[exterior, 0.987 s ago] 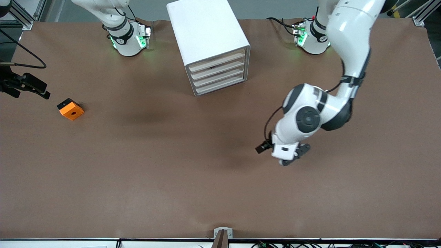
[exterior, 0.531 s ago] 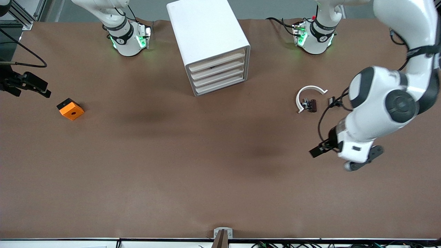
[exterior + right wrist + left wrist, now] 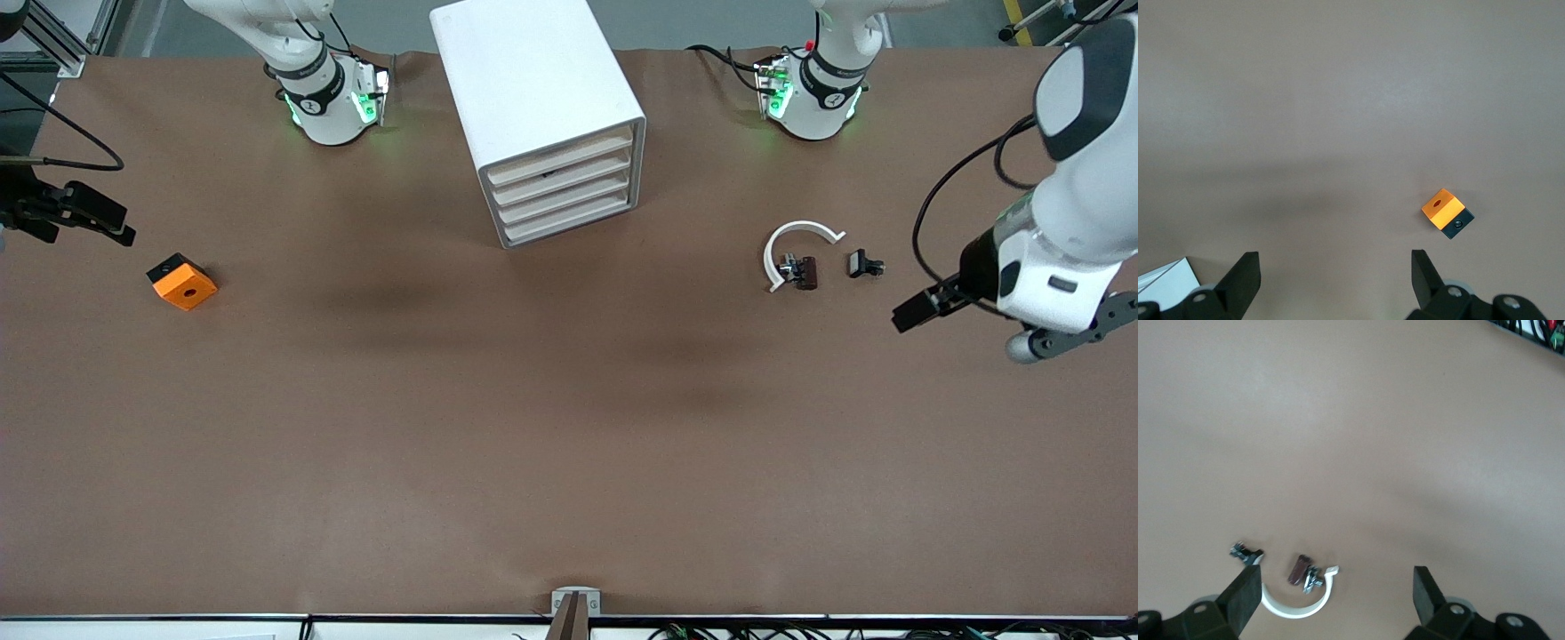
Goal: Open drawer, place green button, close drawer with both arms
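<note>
The white cabinet [image 3: 533,89] stands between the two arm bases, with four cream-fronted drawers [image 3: 562,188] that all look shut. No green-capped button shows in any view. My left gripper [image 3: 1335,597] is open and empty, up in the air at the left arm's end of the table [image 3: 1062,336], over bare table beside a white C-shaped ring [image 3: 1298,608]. My right gripper [image 3: 1335,280] is open and empty at the right arm's end, near an orange cube with a hole [image 3: 1441,205]. In the front view its black fingers show.
The white ring [image 3: 797,242] lies at the left arm's end of the table with a brown and metal piece [image 3: 801,270] inside it and a small black clip-like piece [image 3: 864,264] beside it. The orange cube [image 3: 181,282] lies at the right arm's end. A cabinet corner [image 3: 1165,281] shows in the right wrist view.
My left arm has swung from the middle of the table out to its own end, uncovering the ring and small pieces. The right arm has hardly moved.
</note>
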Action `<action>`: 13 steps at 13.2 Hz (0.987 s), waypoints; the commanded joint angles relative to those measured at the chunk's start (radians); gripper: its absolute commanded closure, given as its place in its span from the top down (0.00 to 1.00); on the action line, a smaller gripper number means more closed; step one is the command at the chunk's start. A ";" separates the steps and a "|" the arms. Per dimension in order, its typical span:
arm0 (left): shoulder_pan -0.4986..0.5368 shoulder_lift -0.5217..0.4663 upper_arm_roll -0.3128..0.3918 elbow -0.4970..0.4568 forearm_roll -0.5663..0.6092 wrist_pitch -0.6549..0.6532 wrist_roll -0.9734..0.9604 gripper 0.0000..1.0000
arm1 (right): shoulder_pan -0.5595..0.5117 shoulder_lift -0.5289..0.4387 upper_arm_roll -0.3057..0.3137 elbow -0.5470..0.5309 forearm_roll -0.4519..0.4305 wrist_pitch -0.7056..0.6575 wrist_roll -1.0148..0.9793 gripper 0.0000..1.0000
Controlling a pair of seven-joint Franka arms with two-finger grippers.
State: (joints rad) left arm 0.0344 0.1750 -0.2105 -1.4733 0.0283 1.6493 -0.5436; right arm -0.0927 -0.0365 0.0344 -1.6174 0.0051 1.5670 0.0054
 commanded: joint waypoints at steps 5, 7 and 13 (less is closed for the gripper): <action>0.033 -0.178 0.015 -0.088 0.016 -0.097 0.229 1.00 | 0.001 -0.022 0.006 -0.016 -0.013 0.024 -0.012 1.00; -0.032 -0.200 0.116 -0.102 0.010 -0.114 0.305 1.00 | -0.004 -0.022 0.004 -0.010 -0.013 0.025 -0.010 1.00; -0.053 -0.241 0.123 -0.133 0.001 -0.163 0.330 1.00 | -0.002 -0.020 0.004 -0.004 -0.013 0.019 -0.012 1.00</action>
State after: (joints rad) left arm -0.0126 -0.0259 -0.0855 -1.5635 0.0283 1.4905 -0.2346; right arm -0.0923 -0.0453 0.0351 -1.6182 0.0051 1.5883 0.0049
